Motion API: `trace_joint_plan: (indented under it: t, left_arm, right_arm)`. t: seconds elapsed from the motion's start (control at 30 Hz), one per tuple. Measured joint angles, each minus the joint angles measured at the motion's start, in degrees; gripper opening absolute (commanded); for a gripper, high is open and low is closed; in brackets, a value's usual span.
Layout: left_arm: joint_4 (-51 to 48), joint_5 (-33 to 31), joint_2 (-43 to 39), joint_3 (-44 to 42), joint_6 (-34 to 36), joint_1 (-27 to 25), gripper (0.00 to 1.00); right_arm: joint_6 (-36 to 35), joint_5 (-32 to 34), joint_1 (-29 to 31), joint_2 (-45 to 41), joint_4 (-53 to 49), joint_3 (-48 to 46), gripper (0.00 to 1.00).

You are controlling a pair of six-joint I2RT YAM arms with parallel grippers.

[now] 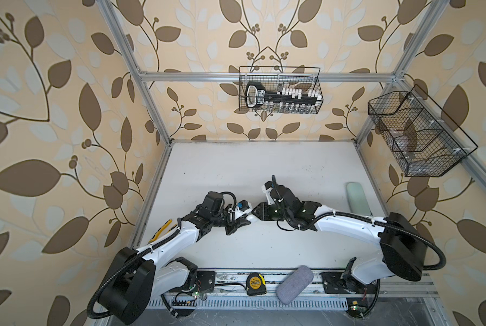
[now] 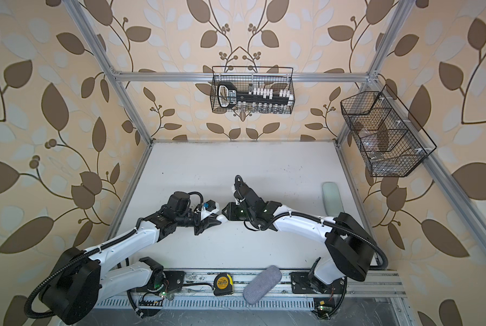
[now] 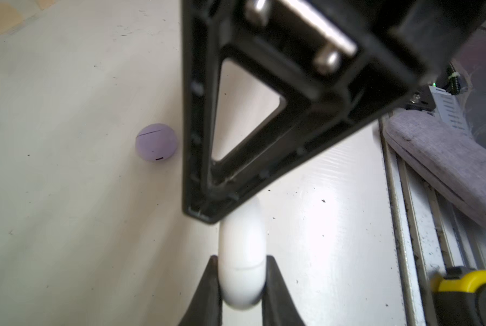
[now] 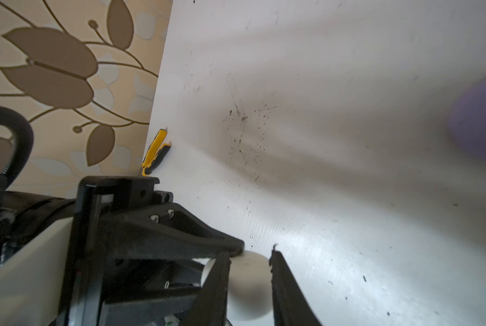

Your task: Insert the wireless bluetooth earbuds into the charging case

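A white round charging case (image 3: 243,240) is held above the table between both grippers, where they meet in both top views (image 1: 251,218) (image 2: 222,217). My left gripper (image 3: 241,258) is shut on one end of it, a finger on each flat side. My right gripper (image 4: 250,254) comes from the opposite side, its fingers closed on the case's (image 4: 250,282) other end. A second, lavender charging case (image 3: 156,142) lies closed on the table nearby, and is a blur (image 4: 478,118) in the right wrist view. The earbuds are out of view.
A yellow tape measure (image 1: 254,283) and a grey fabric pouch (image 1: 294,283) lie on the front rail. A pale green case (image 1: 357,197) is at the right edge and a yellow-black knife (image 4: 155,152) at the left edge. Wire baskets (image 1: 279,90) (image 1: 416,132) hang on the walls.
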Motion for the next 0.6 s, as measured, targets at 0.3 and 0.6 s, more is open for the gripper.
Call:
trace_joint_plan:
  t: [0.3,0.6]
  left_arm:
    - [-3.0,-0.5,3.9,7.6,-4.0,0.0,0.0]
    - [-9.3,-1.7,7.8,13.7,-7.0,0.0,0.02]
  right_arm:
    - [-3.6,5.0,-6.5,-11.0,-5.0,-4.5,0.32]
    - [-8.5,10.4,-8.6,-17.5,-9.2,-6.8,0.36]
